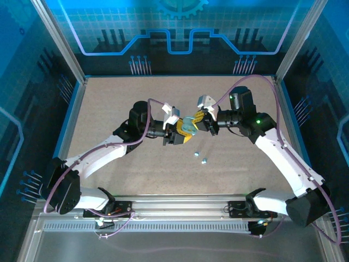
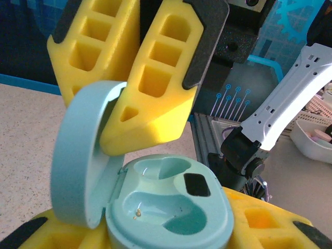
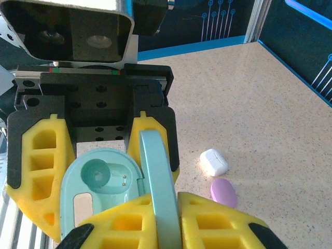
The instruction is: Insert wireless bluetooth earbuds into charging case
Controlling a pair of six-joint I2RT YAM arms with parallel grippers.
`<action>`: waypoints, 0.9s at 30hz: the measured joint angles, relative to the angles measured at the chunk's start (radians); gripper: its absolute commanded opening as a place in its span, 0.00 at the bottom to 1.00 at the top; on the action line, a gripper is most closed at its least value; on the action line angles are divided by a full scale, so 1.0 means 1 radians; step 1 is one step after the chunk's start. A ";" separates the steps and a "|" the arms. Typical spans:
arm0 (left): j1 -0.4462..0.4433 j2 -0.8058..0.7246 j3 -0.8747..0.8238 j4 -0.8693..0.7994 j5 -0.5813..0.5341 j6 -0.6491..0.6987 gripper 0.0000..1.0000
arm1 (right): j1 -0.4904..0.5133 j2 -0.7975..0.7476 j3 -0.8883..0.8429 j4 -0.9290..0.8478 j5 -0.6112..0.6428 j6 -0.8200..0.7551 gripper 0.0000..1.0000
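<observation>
A light-blue charging case [image 1: 188, 127] hangs above the table's middle between both grippers. My left gripper [image 1: 179, 132] is shut on its base [image 2: 171, 207], with yellow fingers [image 2: 270, 223] on either side. Both sockets in the base are empty. My right gripper [image 3: 163, 218] is shut on the lid [image 3: 158, 176], which stands open and upright. Its fingers [image 2: 155, 93] sit at the top of the left wrist view. Two earbuds lie on the table, one white [image 3: 213, 161] and one purple [image 3: 224, 192]. In the top view they are two small specks [image 1: 196, 154], [image 1: 204, 160] just in front of the grippers.
The sandy tabletop [image 1: 109, 109] is ringed by a blue rim and metal frame posts [image 1: 71, 60]. A metal rail [image 1: 180, 207] with both arm bases runs along the near edge. A white bin [image 2: 314, 140] sits off the table in the left wrist view.
</observation>
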 measured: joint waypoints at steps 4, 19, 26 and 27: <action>0.000 0.000 0.000 0.005 0.000 0.000 0.34 | 0.001 -0.001 0.005 -0.007 -0.001 0.008 0.27; 0.000 -0.020 -0.049 0.081 -0.043 0.003 0.35 | -0.036 0.018 0.079 -0.037 -0.078 0.182 0.70; 0.000 -0.029 -0.137 0.212 -0.159 -0.008 0.33 | -0.098 -0.128 0.074 0.004 0.092 0.429 0.74; 0.000 -0.029 -0.152 0.233 -0.178 -0.013 0.33 | -0.112 -0.159 0.064 0.009 0.131 0.473 0.72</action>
